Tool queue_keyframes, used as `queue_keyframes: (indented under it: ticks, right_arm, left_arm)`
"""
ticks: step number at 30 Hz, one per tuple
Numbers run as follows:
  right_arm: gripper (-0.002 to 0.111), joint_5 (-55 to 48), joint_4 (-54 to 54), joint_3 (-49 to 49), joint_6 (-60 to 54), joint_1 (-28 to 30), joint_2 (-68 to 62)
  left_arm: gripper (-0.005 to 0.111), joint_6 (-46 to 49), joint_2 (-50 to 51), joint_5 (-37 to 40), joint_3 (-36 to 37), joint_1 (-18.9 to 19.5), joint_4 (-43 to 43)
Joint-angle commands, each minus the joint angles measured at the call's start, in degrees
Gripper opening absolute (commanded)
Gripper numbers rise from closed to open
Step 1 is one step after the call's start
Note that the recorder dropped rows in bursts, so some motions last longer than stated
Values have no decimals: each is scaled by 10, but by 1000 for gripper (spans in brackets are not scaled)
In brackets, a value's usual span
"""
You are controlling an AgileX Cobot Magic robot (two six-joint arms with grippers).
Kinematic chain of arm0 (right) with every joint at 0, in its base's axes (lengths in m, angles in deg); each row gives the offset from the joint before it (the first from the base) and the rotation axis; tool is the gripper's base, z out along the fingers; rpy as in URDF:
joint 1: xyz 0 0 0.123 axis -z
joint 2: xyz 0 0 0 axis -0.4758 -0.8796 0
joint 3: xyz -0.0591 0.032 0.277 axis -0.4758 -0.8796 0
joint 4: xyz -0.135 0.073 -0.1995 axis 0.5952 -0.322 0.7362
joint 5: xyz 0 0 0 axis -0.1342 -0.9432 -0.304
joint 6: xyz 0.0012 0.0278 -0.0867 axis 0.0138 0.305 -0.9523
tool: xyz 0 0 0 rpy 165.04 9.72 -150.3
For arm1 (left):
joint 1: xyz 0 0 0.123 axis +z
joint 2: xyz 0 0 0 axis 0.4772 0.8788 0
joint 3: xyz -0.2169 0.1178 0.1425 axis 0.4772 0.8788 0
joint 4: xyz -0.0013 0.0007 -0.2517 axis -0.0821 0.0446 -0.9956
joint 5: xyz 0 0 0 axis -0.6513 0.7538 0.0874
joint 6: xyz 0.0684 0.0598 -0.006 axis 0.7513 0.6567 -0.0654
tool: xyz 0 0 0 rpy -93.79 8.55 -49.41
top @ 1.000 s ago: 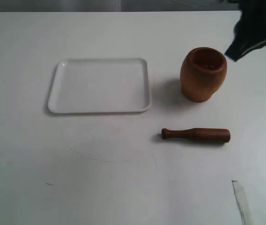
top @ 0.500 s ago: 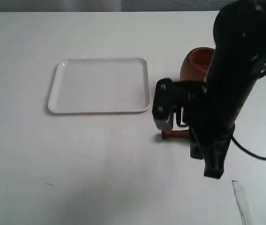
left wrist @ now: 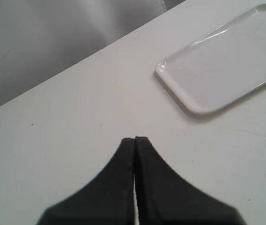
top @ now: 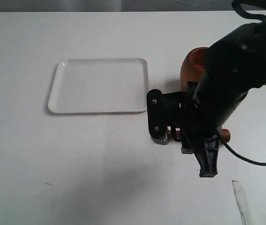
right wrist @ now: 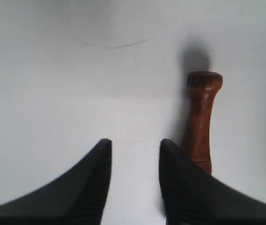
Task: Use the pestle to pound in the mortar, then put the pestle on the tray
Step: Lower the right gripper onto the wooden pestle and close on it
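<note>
The pestle lies flat on the counter, just near of the mortar, with its knob end to the left. It has not shifted in the last second. What has changed is above it. A second ago the right arm only showed at the far right corner. Now it has swung down over the pestle and hides most of it in the exterior view.

The right wrist view shows the right claw spread, with nothing between its fingers. The thin handle lies outside the gap, just beside one finger, not between the two. We judge that the reach has arrived but is not lined up. The claw needs a small sideways shift before closing, or it will pinch bare counter or nudge the pestle into a roll.

The mortar stands where it was, upright, partly behind the arm. The tray sits further left, unmoved. The left claw hangs pressed together over the counter near the tray's corner.
</note>
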Motion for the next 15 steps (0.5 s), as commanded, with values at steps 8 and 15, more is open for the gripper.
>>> queue_keyframes:
  ticks: [8,15]
  right_arm:
    - [59,111,52,-2,59,-3,2]
    - [59,101,58,-2,120,34,-60]
  left_arm:
    - [0,-5,-1,-2,0,-4,-4]
    - [0,-5,-1,-2,0,-4,-4]
